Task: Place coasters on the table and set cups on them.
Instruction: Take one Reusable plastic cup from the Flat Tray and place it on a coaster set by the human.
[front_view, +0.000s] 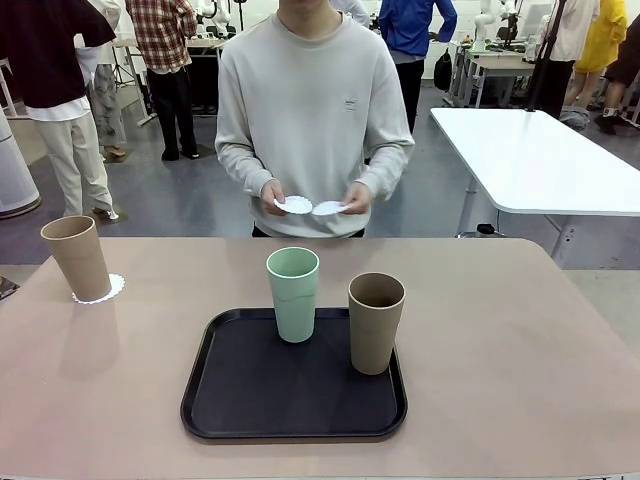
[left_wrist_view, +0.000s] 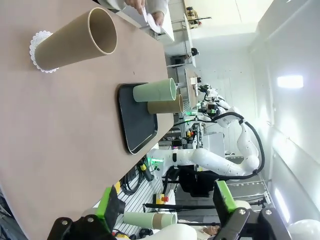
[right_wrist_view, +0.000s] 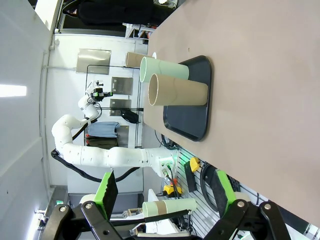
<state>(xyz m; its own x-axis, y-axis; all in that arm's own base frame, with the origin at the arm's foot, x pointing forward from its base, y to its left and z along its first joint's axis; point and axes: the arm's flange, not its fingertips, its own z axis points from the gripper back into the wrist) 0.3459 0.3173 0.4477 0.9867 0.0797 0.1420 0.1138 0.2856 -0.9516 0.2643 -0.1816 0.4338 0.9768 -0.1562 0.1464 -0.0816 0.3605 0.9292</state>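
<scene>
Tray (front_view: 262, 402): green cup (front_view: 294, 297), tan cup (front_view: 376, 326), both empty; L tool (left_wrist_view: 167, 202), R tool (right_wrist_view: 165, 194) apart.

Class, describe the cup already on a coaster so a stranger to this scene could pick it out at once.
On the large beige-tan table, look left of the black rectangular tray, near the table's far left corner. A tall tan-brown tumbler stands there alone on a white lacy paper doily; the mint green tumbler and the other tan-brown tumbler stand on the tray.
</scene>
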